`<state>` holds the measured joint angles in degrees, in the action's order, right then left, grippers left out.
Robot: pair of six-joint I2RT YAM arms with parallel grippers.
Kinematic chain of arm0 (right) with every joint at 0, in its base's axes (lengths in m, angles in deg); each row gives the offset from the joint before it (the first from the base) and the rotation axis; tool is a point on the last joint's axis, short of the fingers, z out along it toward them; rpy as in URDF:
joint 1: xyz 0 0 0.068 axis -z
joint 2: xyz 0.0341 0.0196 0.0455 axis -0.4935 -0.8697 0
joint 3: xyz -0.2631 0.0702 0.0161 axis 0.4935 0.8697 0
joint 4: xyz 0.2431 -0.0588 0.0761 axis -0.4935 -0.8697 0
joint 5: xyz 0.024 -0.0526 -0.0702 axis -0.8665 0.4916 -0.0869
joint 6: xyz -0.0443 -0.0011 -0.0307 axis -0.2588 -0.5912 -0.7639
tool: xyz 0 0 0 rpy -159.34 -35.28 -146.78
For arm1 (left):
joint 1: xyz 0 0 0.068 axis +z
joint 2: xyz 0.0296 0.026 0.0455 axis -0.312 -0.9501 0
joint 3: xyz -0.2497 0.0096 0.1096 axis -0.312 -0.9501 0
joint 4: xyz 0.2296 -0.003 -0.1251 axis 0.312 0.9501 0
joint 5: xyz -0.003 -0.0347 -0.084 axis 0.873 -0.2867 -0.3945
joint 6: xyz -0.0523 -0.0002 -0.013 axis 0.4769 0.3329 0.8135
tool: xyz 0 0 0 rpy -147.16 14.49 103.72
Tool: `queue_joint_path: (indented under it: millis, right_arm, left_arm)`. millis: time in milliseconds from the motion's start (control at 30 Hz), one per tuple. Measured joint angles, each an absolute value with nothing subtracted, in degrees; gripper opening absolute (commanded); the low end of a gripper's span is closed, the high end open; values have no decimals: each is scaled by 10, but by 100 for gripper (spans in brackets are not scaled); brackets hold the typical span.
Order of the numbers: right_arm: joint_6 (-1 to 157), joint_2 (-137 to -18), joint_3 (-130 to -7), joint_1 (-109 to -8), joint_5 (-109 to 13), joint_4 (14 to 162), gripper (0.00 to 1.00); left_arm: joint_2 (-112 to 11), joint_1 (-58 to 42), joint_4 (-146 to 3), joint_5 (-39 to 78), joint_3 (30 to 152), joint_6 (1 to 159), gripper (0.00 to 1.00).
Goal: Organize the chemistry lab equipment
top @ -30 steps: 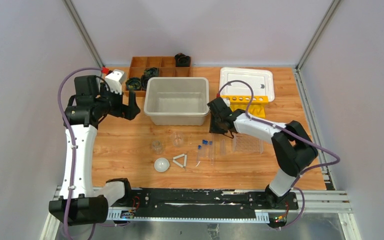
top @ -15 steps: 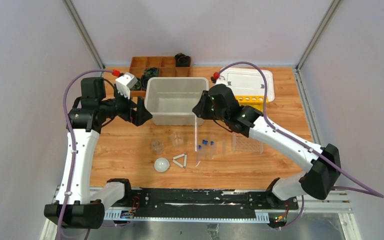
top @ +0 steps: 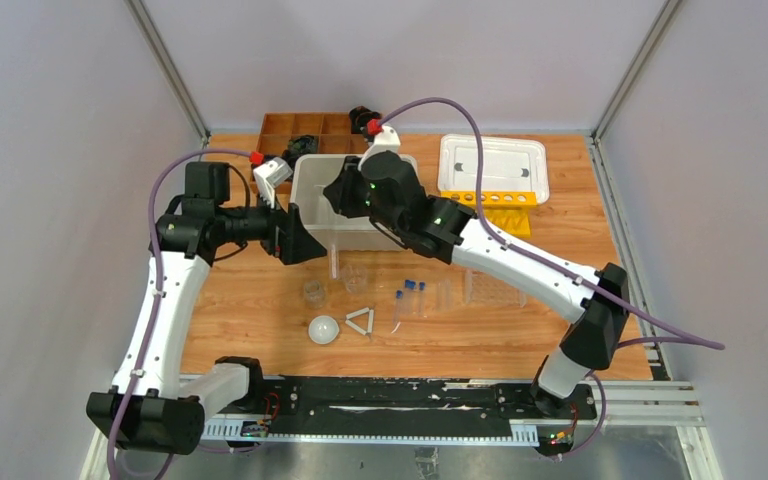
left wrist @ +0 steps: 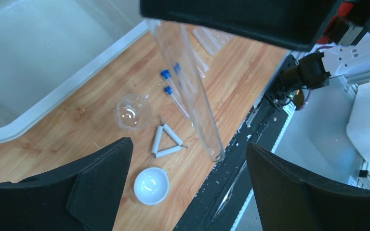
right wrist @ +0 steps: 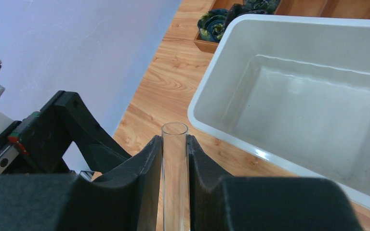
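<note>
My right gripper point(top: 337, 205) point(right wrist: 175, 139) is shut on a long clear open tube point(top: 334, 255) point(right wrist: 174, 183) and holds it upright off the table, by the front left corner of the grey bin point(top: 355, 236). My left gripper point(top: 303, 243) point(left wrist: 188, 144) is open and empty just left of that tube point(left wrist: 192, 86). On the table lie two small clear beakers point(top: 314, 292) point(top: 356, 278), a white bowl point(top: 324, 329) point(left wrist: 151, 185), a white triangle point(top: 361, 321) point(left wrist: 167, 143), blue-capped tubes point(top: 410, 297) point(left wrist: 171, 86) and a clear plastic rack point(top: 492, 288). The yellow rack point(top: 495, 205) stands at the back right.
A white tray point(top: 492, 160) lies behind the yellow rack. A brown wooden divided tray point(top: 305, 130) with black coiled objects sits at the back left behind the bin. The black rail runs along the near table edge point(left wrist: 250, 139).
My right arm has swung left and lifted the clear tube from the table's middle to the bin's front left corner. My left gripper has moved right, close to the tube.
</note>
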<state>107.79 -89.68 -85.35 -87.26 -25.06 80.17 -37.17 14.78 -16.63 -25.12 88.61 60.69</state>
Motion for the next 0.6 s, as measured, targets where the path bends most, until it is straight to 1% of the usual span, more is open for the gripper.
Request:
queue_joint_path:
  millis: [300, 467, 600]
  right_arm:
    - [1076, -909, -869, -903, -226, 834, 0]
    - [1076, -909, -869, -905, -217, 848, 0]
    - [1079, -909, -869, -907, -213, 857, 0]
  left_arm:
    - [-371, 146, -165, -283, 860, 618, 72]
    - [-373, 146, -164, -297, 857, 622, 57]
    - [-378, 146, -165, -308, 857, 625, 53]
